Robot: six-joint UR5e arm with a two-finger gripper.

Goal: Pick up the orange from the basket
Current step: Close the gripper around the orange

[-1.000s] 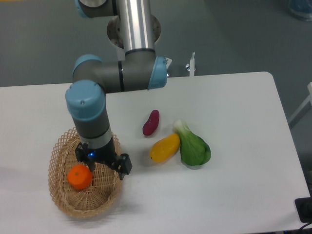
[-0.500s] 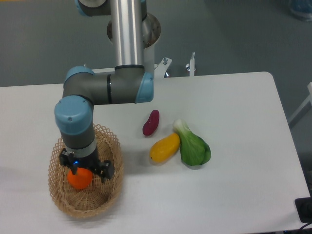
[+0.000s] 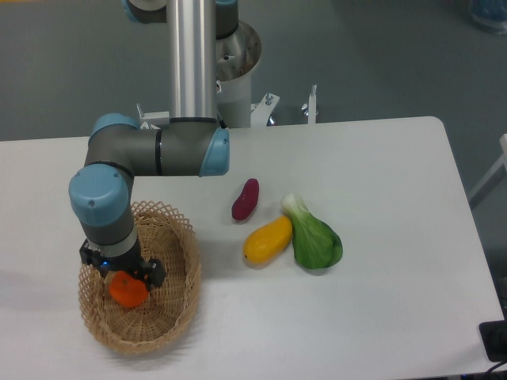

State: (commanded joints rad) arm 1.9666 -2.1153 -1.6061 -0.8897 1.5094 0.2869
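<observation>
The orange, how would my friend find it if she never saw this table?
Look at the wicker basket on the table's left side, under the robot arm. Inside it, just below the gripper, sits the orange: small, round, bright orange, unlike the longer yellow fruit outside.

Over the last second the arm's wrist has been carried leftward across the basket [image 3: 184, 261], from its right rim to a position over the left interior. The gripper [image 3: 123, 279], earlier seen just right of the orange [image 3: 128, 292], is now placed directly above it, so that the upper part of the fruit is covered. The elbow joint has been swung left as well. The fingers are open.
</observation>
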